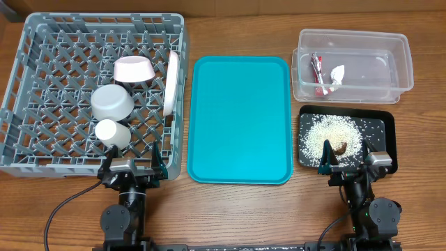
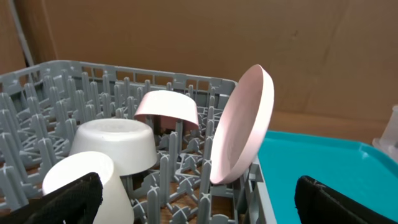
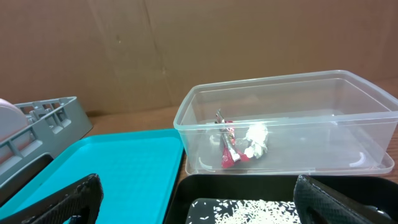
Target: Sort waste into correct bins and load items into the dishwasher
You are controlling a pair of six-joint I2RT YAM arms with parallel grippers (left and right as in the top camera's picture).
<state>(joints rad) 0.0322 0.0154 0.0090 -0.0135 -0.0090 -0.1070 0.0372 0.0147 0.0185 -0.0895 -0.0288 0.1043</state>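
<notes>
- Wooden surface (image 1: pixel 230 209) carries everything; plain brown cardboard closes the background in both wrist views.
- Dishes look loaded. In the grey dish rack (image 1: pixel 42 42) the large plate (image 1: pixel 171 82) stands on edge by the right wall. The pinkish bowl (image 1: pixel 134 68), the pale grey bowl (image 1: pixel 111 102) and the white cup (image 1: pixel 111 132) sit mouth-down on the grid beside it.
- Dry waste looks sorted: the candy wrapper (image 1: pixel 318 73) and the crumpled white scrap (image 1: pixel 337 72) lie side by side in the clear tub (image 1: pixel 352 31).
- Food waste looks sorted too: the rice grains (image 1: pixel 331 132) are heaped in the black tray (image 1: pixel 387 132), with the brown lump (image 1: pixel 341 147) at their near edge.
- Between rack and bins, the teal tray (image 1: pixel 240 118) holds none of the task's things.
- The left tool (image 1: pixel 134 164) hangs at the rack's near edge and the right tool (image 1: pixel 346 165) at the black tray's near edge. Both are spread wide and hold nothing.
- As I judge it, nothing is left to move and the task looks finished.
</notes>
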